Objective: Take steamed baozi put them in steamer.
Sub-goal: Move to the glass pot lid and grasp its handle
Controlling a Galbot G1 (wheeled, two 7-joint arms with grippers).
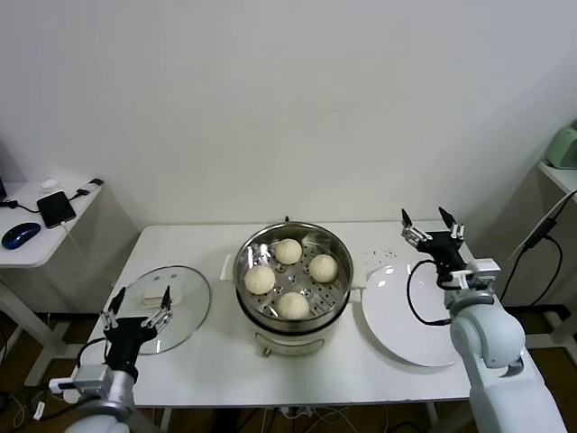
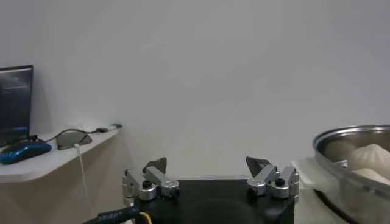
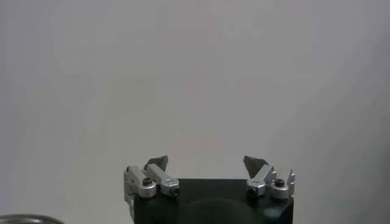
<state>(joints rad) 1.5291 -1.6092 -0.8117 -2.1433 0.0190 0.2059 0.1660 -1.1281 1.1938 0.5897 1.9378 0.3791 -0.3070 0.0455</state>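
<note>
The steamer (image 1: 294, 316), a shiny steel pot on a white base, stands at the table's middle. Several cream-white baozi lie on its perforated tray: one at the back (image 1: 288, 251), one at the right (image 1: 324, 267), one at the left (image 1: 260, 280), one at the front (image 1: 293, 306). My left gripper (image 1: 138, 305) is open and empty at the table's front left, over the glass lid. My right gripper (image 1: 432, 219) is open and empty, raised above the far edge of the white plate. In the left wrist view the steamer's rim (image 2: 350, 135) and a baozi (image 2: 373, 156) show beside the open left gripper (image 2: 207, 165). The right wrist view shows the open right gripper (image 3: 206, 162) against the wall.
A round glass lid (image 1: 185, 293) lies left of the steamer. A flat white plate (image 1: 397, 320) lies right of it. A side table (image 1: 36, 248) with a phone and a mouse stands at the far left. Another surface stands at the far right.
</note>
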